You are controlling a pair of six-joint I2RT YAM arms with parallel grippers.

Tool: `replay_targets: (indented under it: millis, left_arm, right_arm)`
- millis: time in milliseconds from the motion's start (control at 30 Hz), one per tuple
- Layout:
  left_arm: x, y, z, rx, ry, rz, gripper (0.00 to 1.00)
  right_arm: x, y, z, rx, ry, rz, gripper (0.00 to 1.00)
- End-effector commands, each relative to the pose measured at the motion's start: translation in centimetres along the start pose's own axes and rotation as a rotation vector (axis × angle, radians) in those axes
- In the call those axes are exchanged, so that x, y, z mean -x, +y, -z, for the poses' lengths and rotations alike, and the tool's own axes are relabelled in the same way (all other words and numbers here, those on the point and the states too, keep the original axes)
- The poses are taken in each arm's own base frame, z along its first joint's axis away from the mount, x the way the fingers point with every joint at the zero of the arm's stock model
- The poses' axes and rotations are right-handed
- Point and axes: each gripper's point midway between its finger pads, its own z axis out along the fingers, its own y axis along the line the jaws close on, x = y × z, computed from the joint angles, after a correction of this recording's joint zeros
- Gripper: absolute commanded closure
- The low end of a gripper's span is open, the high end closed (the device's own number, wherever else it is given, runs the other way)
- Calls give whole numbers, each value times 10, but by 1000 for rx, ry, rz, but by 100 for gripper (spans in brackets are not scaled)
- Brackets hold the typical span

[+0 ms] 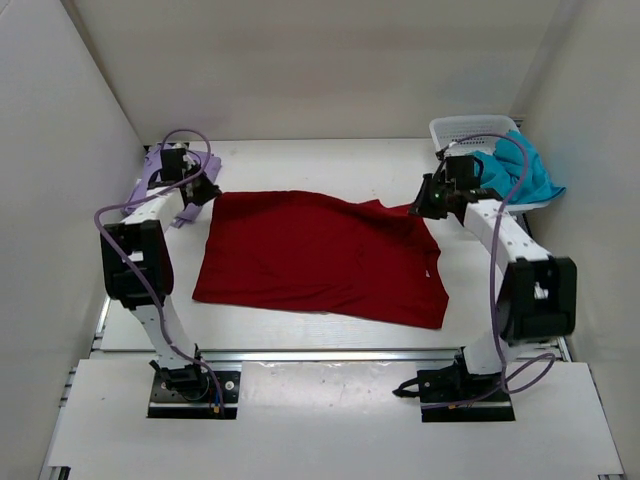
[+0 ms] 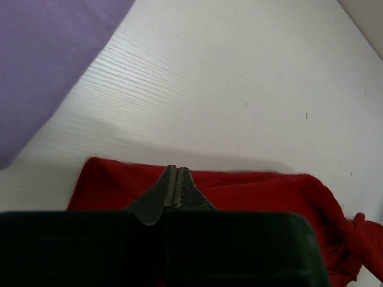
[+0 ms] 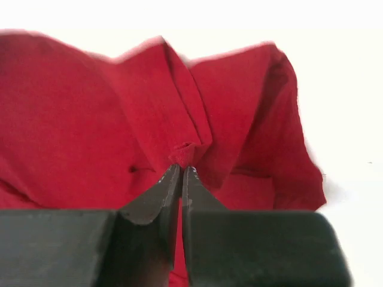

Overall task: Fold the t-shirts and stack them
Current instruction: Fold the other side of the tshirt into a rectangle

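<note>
Limp deep red cloth t-shirt (image 1: 320, 260) probably suits corner grips: right end effector (image 3: 181, 169) pinches its far edge; left end effector (image 2: 176, 170), pressed together, overlies its far-left corner.

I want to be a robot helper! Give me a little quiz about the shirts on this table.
1. Pick one: the right pincer is shut on A) teal cloth, B) red cloth, C) nothing at all.
2. True or false: the teal t-shirt is over at the white lattice basket, far right.
3. Fill in: the lavender t-shirt lies at the far side, by the ____ arm.

Key
1. B: it pinches a bunched bit of the red t-shirt.
2. True.
3. Left.
</note>
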Motion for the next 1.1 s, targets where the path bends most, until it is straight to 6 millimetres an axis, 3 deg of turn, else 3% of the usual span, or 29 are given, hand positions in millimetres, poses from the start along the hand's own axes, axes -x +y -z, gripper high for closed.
replay_targets:
  millis: [0, 33, 167, 333, 467, 767, 967, 1067]
  left_arm:
    - [19, -16, 35, -41, -77, -41, 100]
    - [18, -19, 37, -42, -80, -53, 100]
    - [6, -4, 45, -8, -72, -63, 100]
    - [-6, 10, 50, 5, -54, -53, 100]
    - [-19, 24, 55, 28, -35, -32, 100]
    - [-31, 50, 63, 87, -16, -22, 100]
    - [-51, 73, 58, 72, 49, 93, 100]
    - [-55, 72, 57, 73, 59, 94, 100]
  right_arm:
    - [42, 30, 52, 66, -274, 15, 100]
    - [44, 30, 58, 77, -302, 11, 100]
    - [7, 24, 74, 87, -309, -2, 100]
    - [-41, 6, 78, 69, -286, -32, 100]
    - [-61, 3, 91, 83, -309, -49, 100]
    - [-117, -17, 91, 120, -276, -158, 100]
    - [-170, -26, 75, 123, -192, -241, 100]
    - [-182, -33, 72, 114, -197, -277, 100]
